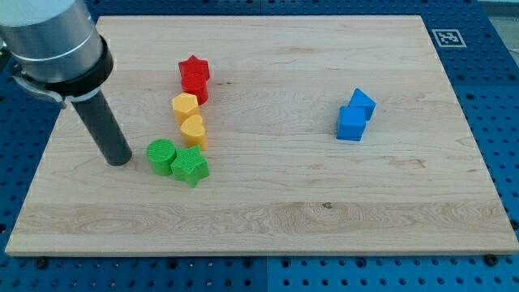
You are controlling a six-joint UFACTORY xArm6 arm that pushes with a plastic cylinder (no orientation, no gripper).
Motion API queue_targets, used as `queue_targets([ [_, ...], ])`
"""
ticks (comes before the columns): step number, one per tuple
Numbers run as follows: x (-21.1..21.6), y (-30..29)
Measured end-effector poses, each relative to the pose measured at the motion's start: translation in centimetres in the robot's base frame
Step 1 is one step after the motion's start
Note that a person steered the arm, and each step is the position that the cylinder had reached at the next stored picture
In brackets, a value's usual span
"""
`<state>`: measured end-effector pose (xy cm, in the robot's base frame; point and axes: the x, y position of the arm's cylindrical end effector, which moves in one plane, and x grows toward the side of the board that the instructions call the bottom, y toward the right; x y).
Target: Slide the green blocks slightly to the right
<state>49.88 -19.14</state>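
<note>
lab bench setup: wooden board (268, 219) on a blue pegboard table (486, 97), printed marker tag (445, 36) at the corner, robot arm (57, 40) above.

Two green blocks on the board, over on the view's left side, a bit below the middle. The green cylinder (161, 156) stands upright with its round flat face up. Right beside it, on its right and a touch lower, sits the green star (190, 166), lying flat with its star face up. The two are touching or as good as, can't quite tell if there's a sliver of gap. Both are the same bright green with a slightly ribbed-looking surface.
</note>
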Motion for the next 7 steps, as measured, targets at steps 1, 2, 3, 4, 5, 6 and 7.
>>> queue_targets([
  [1,-0.9,0.6],
  [2,-0.9,2.2],
  [3,-0.4,4.0],
  [4,0.8,5.0],
  [5,2.0,5.5],
  [6,2.4,6.5],
  [7,2.7,6.6],
])
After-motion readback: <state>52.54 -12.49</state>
